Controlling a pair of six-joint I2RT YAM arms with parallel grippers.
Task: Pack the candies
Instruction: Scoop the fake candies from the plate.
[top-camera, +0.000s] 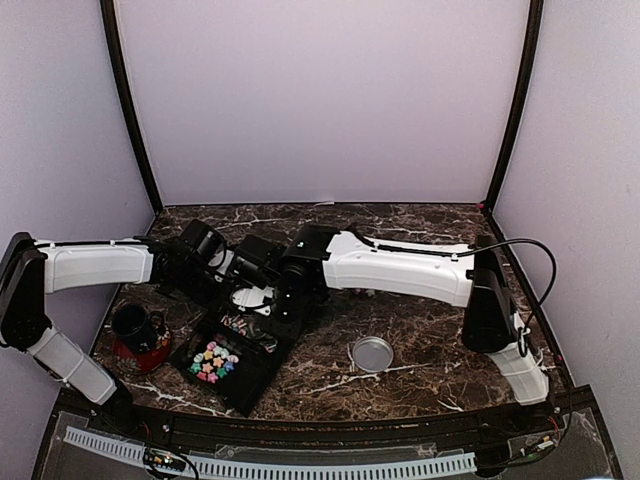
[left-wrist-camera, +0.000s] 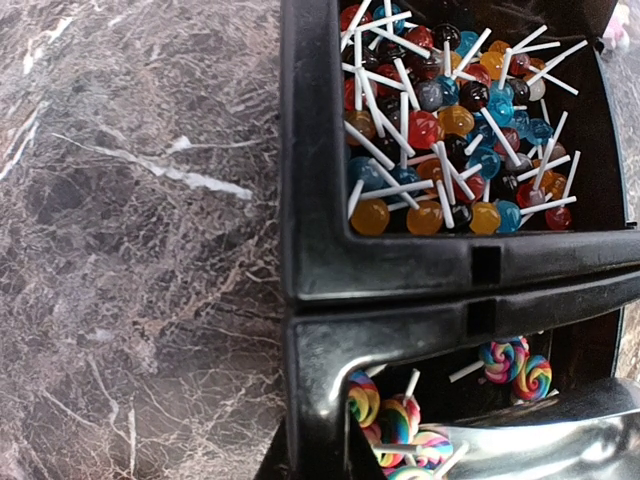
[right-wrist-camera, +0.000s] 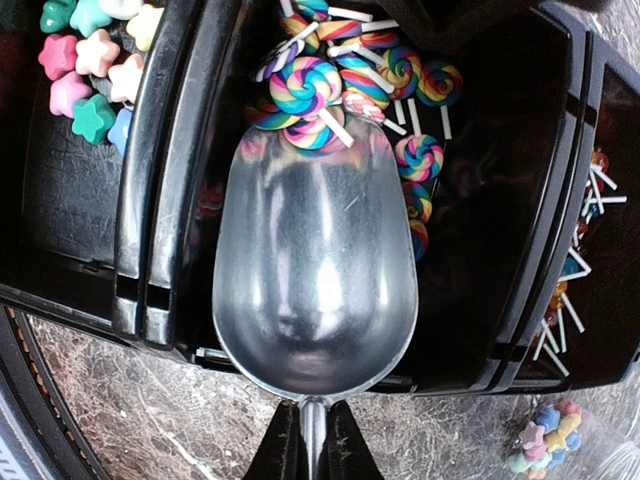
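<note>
The candies, tiny star sweets in pink, green, yellow and blue, lie in a black tray at the front. More of these star sweets show through clear glass at the right wrist view's bottom right. My right gripper is shut on the handle of a metal scoop. The scoop's tip sits among swirl lollipops in the middle tray, and its bowl is nearly bare. My left gripper is shut on that tray's corner wall, its fingers dark against the black plastic.
A third tray holds ball lollipops on white sticks. A round metal lid lies on the marble to the right. A dark mug-like container on a red base stands at the left. Both arms crowd over the trays.
</note>
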